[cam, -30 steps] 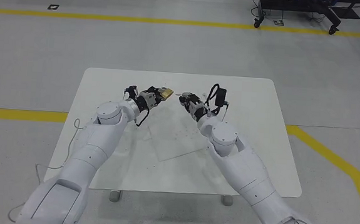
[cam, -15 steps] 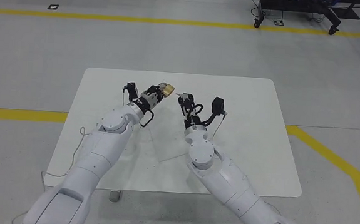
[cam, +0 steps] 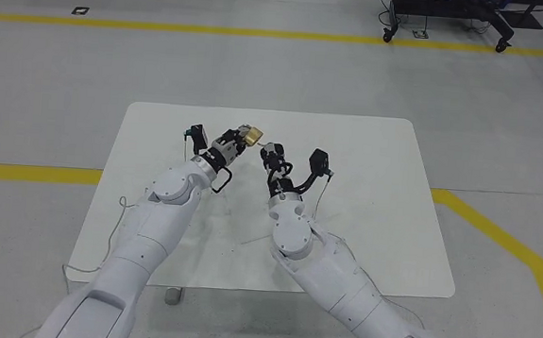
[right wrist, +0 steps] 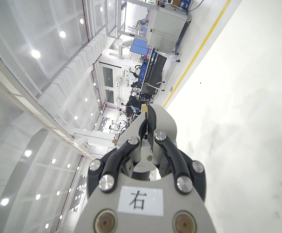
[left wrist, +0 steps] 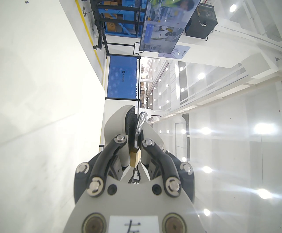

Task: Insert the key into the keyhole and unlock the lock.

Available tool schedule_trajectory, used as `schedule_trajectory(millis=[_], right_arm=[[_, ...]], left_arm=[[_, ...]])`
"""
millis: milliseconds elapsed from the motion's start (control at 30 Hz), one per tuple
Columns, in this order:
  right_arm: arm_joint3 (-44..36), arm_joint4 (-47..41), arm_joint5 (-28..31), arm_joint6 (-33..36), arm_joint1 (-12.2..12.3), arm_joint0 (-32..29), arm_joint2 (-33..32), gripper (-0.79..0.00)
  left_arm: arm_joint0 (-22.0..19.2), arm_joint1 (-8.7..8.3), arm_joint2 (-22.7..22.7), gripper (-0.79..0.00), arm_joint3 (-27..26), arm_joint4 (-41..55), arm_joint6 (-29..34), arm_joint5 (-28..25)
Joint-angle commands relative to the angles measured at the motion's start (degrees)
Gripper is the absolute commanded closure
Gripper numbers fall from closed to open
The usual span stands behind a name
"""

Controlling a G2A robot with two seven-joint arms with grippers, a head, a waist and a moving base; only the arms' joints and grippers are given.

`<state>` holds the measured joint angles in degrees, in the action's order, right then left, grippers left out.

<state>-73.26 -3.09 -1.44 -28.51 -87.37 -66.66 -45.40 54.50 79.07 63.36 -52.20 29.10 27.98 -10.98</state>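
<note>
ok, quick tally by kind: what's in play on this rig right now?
lock: 1
key: 1
grippers: 2 (left gripper shut on the lock, right gripper shut on the key)
table: 1
Total: 5

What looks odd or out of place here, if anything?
Nothing stands out. The left gripper holds the lock and the right gripper holds the key, slightly apart above the table. Nothing looks spilled or damaged.

Glossy white arms (cam: 154,219) end in black-linked, silver-screwed fingers (left wrist: 114,124).
</note>
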Motion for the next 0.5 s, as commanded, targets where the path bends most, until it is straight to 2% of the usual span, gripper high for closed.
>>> schedule_trajectory(millis=[0, 467], right_arm=[[0.1, 0.4, -0.1, -0.1, -0.2, -0.1, -0.2, 0.000], [0.5, 2.9, -1.2, -0.5, -1.6, -0.6, -1.5, 0.000]], left_arm=[[0.0, 0.03, 0.1, 0.000, -0.1, -0.2, 0.0, 0.4], [0.0, 0.43, -0.1, 0.000, 0.2, -1.3, 0.3, 0.9]])
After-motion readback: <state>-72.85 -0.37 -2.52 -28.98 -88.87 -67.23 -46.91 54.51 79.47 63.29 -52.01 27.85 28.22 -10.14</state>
